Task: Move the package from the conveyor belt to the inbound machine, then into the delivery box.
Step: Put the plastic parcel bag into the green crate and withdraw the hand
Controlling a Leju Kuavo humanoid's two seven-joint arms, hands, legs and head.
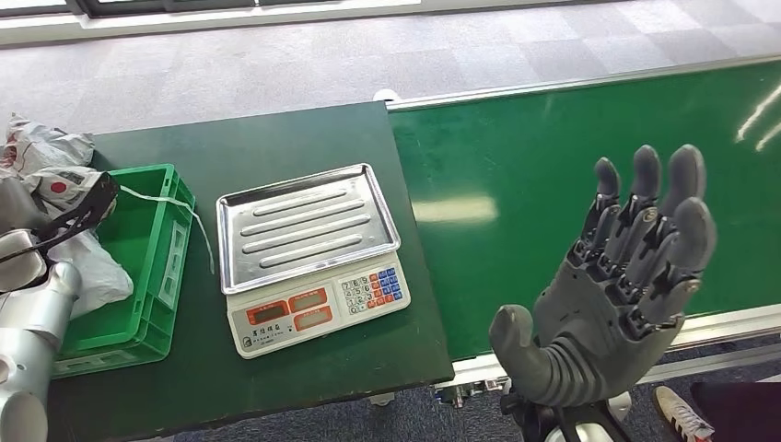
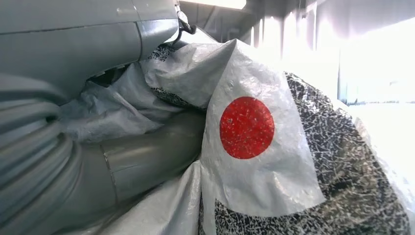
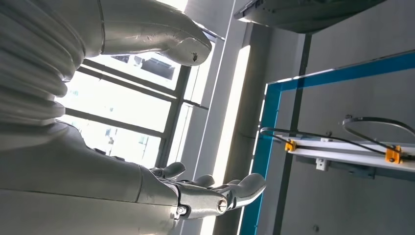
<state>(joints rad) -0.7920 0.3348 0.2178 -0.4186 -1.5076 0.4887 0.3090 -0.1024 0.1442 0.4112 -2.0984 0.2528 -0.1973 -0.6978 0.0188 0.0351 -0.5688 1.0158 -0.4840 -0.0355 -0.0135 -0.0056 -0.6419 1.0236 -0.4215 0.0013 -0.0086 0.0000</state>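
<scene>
- Package (image 2: 254,161): a crinkled grey plastic mail bag with a red dot on a white label, held in the left hand (image 1: 37,244) at the far left of the head view, over the near-left part of the green crate (image 1: 147,267).
- Left hand is clamped on the bag; the left wrist view shows the thick thumb (image 2: 147,156) pressed into the folds of plastic (the other fingers are mostly hidden by the bag).
- More grey wrapping lies behind the crate on the left edge of the table (image 1: 276,138); whether it belongs to the same bag or to another I cannot tell.
- Crate sits on the dark green table, with a thin white strap (image 1: 198,226) trailing over its right rim.
- Scale (image 1: 308,258), with a steel tray and a keypad, stands just beside the crate on its right; the tray is bare.
- Conveyor belt (image 1: 571,184) runs along the right of the table, green and bare where it shows.
- Right hand (image 1: 612,295) is raised over the belt's near edge, fingers spread and holding nothing.
- My reading: the weighing looks done and the step in hand is the last one, getting the bag into the crate.
- Next move calls for lowering the bag well inside the crate walls and then opening the fingers, taking care that the loose plastic does not snag on the rim or on the strap.
</scene>
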